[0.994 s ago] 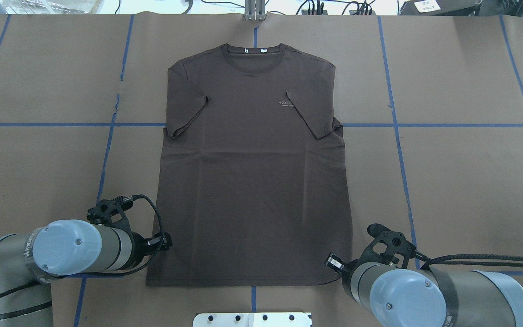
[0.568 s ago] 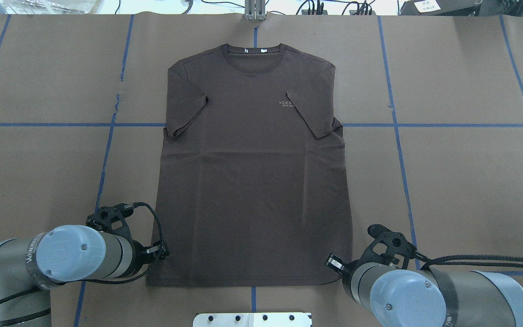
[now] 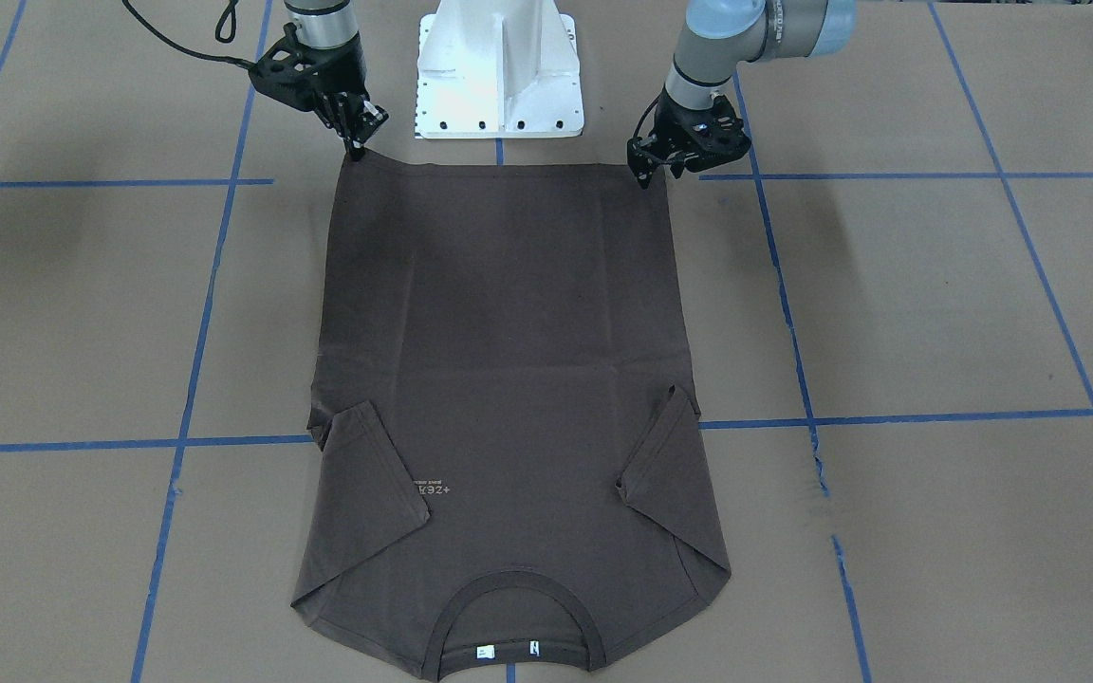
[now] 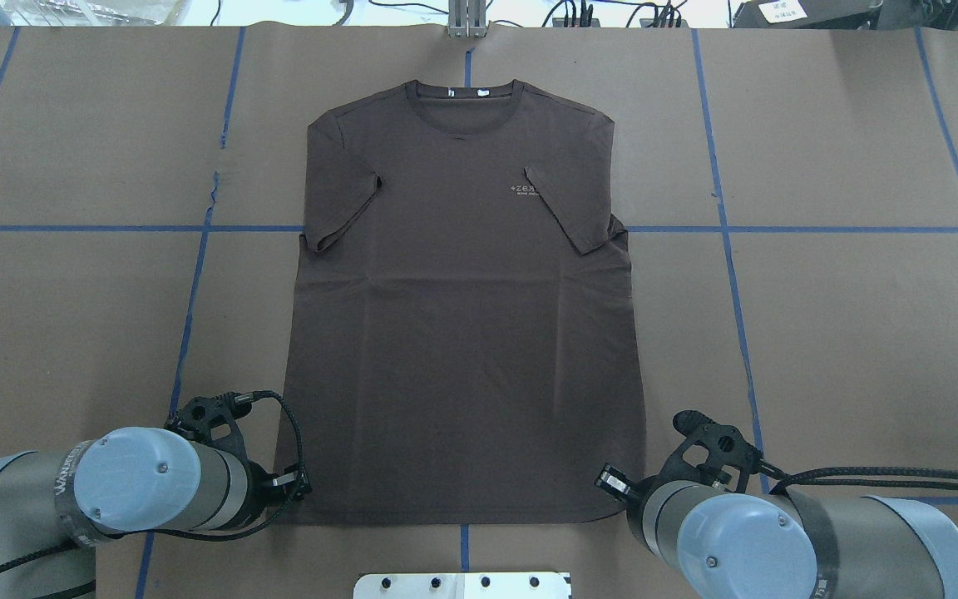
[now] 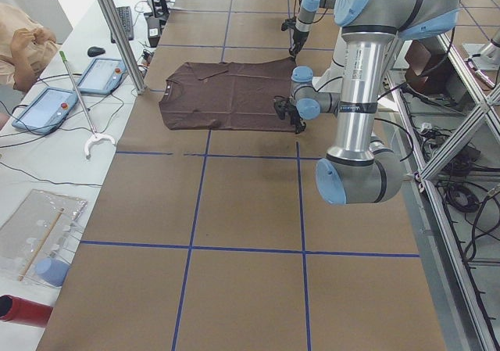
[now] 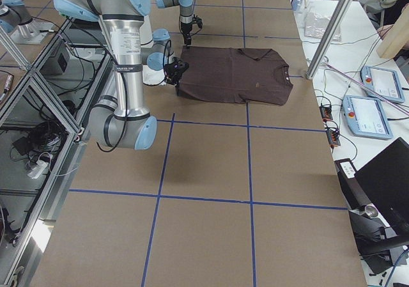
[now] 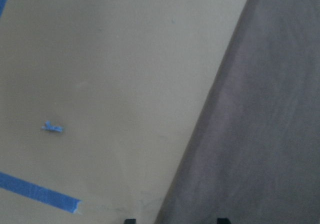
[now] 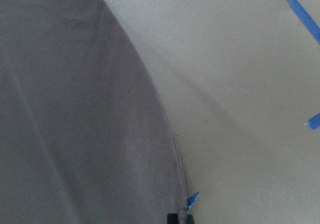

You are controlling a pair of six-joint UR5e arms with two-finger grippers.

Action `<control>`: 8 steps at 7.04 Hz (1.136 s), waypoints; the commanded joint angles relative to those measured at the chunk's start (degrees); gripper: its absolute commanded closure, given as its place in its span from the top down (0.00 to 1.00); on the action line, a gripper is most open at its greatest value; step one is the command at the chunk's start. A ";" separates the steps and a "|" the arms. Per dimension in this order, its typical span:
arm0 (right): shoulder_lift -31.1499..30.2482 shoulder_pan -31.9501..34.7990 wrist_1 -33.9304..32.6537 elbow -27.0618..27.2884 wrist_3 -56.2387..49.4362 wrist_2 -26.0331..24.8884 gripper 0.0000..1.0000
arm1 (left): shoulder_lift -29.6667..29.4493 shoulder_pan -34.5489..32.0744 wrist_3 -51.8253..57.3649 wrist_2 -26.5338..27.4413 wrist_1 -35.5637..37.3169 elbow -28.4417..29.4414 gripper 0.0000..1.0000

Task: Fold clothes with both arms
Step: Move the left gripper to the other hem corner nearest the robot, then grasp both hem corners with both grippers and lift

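The dark brown T-shirt [image 4: 462,333] lies flat on the table, collar away from the robot, with both short sleeves folded in over the chest. My left gripper [image 3: 646,177] is low at the hem's corner on the overhead view's left. In the left wrist view its fingertips [image 7: 130,220] stand apart and open, straddling the shirt's edge [image 7: 200,149]. My right gripper [image 3: 357,149] touches the other hem corner. In the right wrist view it is pinched on the bunched corner of the cloth [image 8: 183,215].
The white pedestal base [image 3: 499,66] stands just behind the hem, between the two arms. Blue tape lines [image 4: 728,249] cross the brown table cover. Beyond the collar side are an aluminium post [image 5: 117,34], tablets [image 5: 47,109] and a seated person [image 5: 23,38].
My left arm has drawn back toward the robot and in to the hem's corner. The right arm and the shirt have stayed still.
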 commanded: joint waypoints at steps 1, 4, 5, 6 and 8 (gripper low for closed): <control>-0.07 0.07 0.00 0.00 0.06 0.00 0.00 | 0.00 0.63 -0.63 -0.04 0.03 0.00 0.39; -0.07 0.16 0.00 0.35 0.06 0.00 0.00 | 0.00 0.63 -0.90 -2.32 3.95 -4.18 0.00; -0.33 -0.80 -0.09 2.18 0.15 0.00 0.00 | -0.17 0.72 -0.90 -4.68 10.08 -9.96 0.00; -0.77 -3.24 -2.09 5.25 0.67 0.00 0.00 | -0.26 1.07 -0.99 -5.75 12.23 -12.55 0.00; -0.08 -2.50 -5.88 9.57 0.59 0.00 0.00 | -0.96 1.33 -0.81 -8.20 12.25 -13.54 0.00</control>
